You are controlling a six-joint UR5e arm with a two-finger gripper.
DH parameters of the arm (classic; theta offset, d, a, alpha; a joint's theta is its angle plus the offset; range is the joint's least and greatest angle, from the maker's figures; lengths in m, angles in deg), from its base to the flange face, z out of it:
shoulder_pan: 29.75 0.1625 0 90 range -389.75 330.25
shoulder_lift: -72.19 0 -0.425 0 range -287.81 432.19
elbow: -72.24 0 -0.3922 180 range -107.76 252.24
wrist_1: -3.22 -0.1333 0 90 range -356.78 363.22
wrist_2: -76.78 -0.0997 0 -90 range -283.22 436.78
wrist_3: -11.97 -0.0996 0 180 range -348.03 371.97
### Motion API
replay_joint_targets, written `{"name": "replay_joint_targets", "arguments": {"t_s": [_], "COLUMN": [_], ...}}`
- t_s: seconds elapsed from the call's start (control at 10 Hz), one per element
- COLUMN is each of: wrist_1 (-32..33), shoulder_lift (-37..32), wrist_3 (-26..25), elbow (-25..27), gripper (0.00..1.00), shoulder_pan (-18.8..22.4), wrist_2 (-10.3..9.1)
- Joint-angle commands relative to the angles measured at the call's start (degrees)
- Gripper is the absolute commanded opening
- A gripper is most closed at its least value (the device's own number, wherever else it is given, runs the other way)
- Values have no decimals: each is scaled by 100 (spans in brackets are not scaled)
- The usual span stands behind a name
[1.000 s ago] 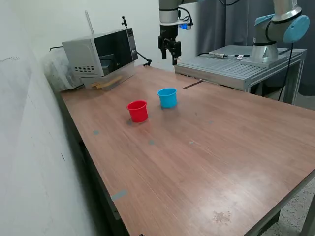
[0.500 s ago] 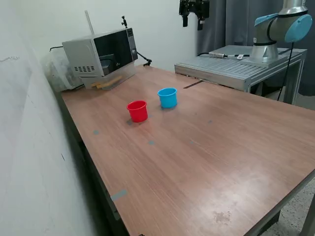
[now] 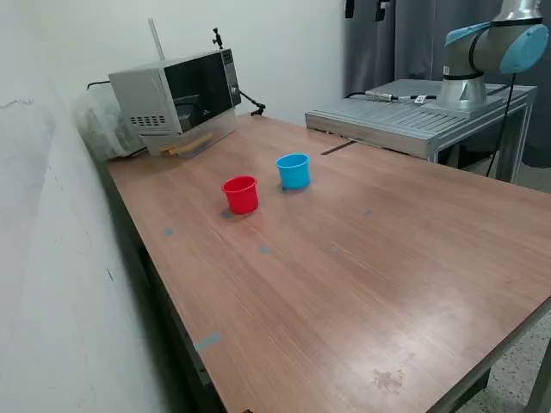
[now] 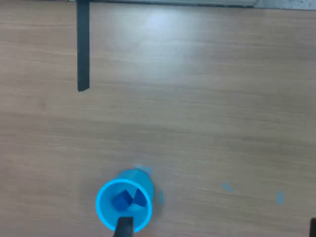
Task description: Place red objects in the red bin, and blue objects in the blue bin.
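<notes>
You can see two blue cubes (image 4: 129, 199) in the blue cup (image 4: 124, 206), low in the wrist view, no cubes on the surface (image 3: 362, 258), the red cup's (image 3: 240, 194) inside hidden, and the jaws are open.

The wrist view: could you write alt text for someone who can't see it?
Looking straight down on a wooden table, a light blue cup holds two dark blue cubes. A dark fingertip of the gripper pokes in at the picture's edge beside the cup, and a dark strip lies on the wood farther off.
</notes>
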Motion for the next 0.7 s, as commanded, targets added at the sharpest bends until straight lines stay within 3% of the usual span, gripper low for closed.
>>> {"name": "replay_joint_targets", "arguments": {"t_s": [0.0,0.6], "wrist_1": [-104,-104], "shoulder_lift": [-187,-187], "wrist_3": [19,72], "elbow": [101,93], "gripper": [100,100], "shoulder_pan": [42,-353], "wrist_2": [-12,6]}}
